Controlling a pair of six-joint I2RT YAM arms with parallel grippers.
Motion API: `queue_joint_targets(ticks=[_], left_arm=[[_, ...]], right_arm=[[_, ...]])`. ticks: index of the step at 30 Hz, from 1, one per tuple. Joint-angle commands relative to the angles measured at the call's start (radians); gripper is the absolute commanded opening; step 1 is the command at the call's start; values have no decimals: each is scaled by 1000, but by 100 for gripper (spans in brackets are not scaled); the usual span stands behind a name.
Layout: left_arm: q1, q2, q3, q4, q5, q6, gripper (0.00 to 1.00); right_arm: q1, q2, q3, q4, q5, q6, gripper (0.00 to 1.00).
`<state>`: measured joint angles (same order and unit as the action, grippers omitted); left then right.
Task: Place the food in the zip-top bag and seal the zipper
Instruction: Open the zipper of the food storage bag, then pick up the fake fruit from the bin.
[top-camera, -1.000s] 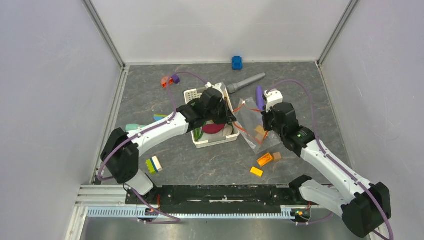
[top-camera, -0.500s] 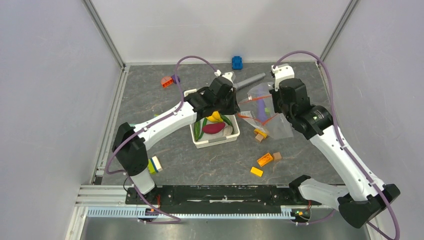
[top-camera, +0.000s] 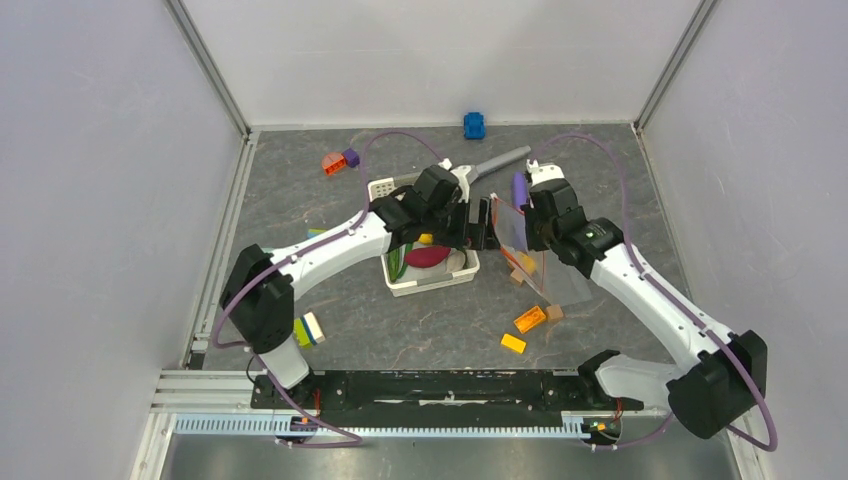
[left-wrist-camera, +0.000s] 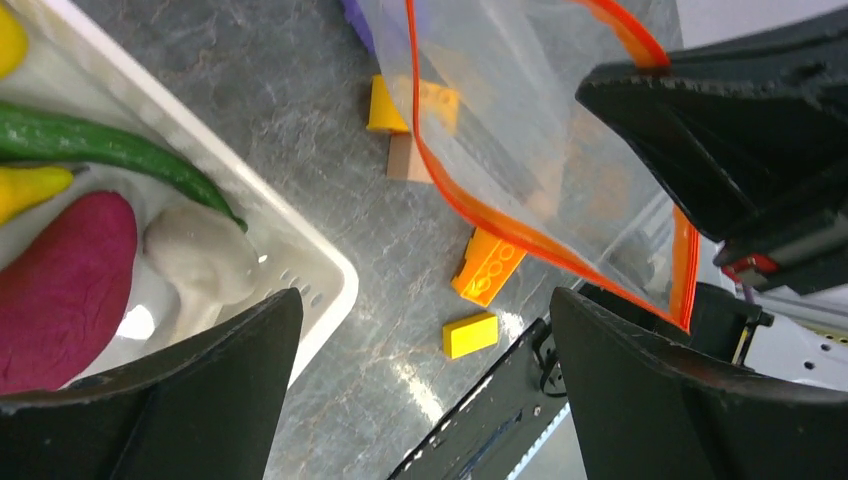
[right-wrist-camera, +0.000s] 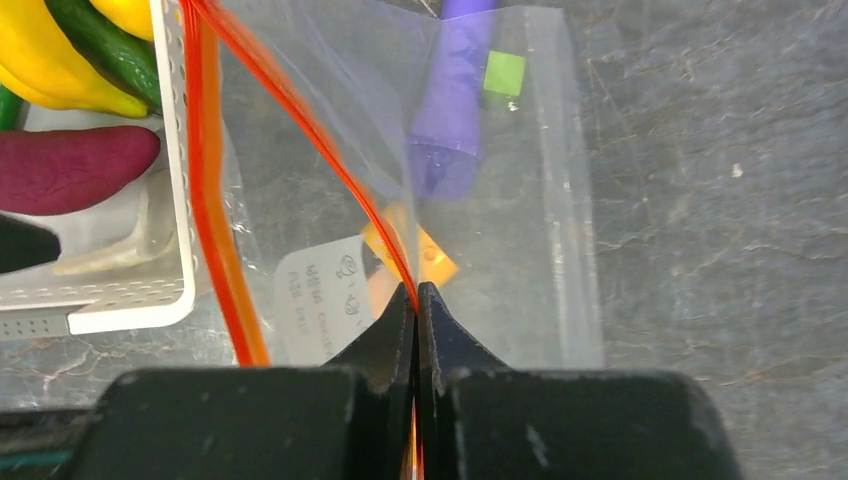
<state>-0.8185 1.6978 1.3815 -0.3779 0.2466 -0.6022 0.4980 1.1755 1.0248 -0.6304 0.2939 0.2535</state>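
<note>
None of the food (left-wrist-camera: 70, 280) is bagged; it all lies in the basket (left-wrist-camera: 320, 265). The right gripper (right-wrist-camera: 416, 300) pinches the zipper (right-wrist-camera: 212, 200), holding the bag (top-camera: 548, 268) open just right of the basket. The left gripper (left-wrist-camera: 425, 300) gapes wide and empty. Loading and sealing remain.

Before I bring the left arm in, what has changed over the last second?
The right tool, shut on the zip-top bag at its zipper, raised it a little, then brought it back beside the basket. The left tool opened at the basket's edge, beside the bag. The food stayed in the basket; the loose blocks did not move.
</note>
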Motion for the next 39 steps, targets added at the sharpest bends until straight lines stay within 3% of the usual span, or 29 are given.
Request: queue_joint_targets(ticks=[1, 11, 19, 32, 39], left_arm=[[1, -121, -52, 41, 5, 28, 100], [64, -275, -144, -106, -412, -68, 100], [341, -71, -83, -53, -219, -137, 100], [369, 240, 113, -46, -182, -149, 100], [361, 309, 141, -75, -210, -146, 100]], right_arm=[[-3, 9, -6, 112, 22, 132, 0], [-1, 19, -67, 223, 25, 192, 0], [-1, 38, -91, 261, -28, 161, 0], [-1, 44, -137, 275, -21, 142, 0], [0, 29, -156, 275, -5, 141, 0]])
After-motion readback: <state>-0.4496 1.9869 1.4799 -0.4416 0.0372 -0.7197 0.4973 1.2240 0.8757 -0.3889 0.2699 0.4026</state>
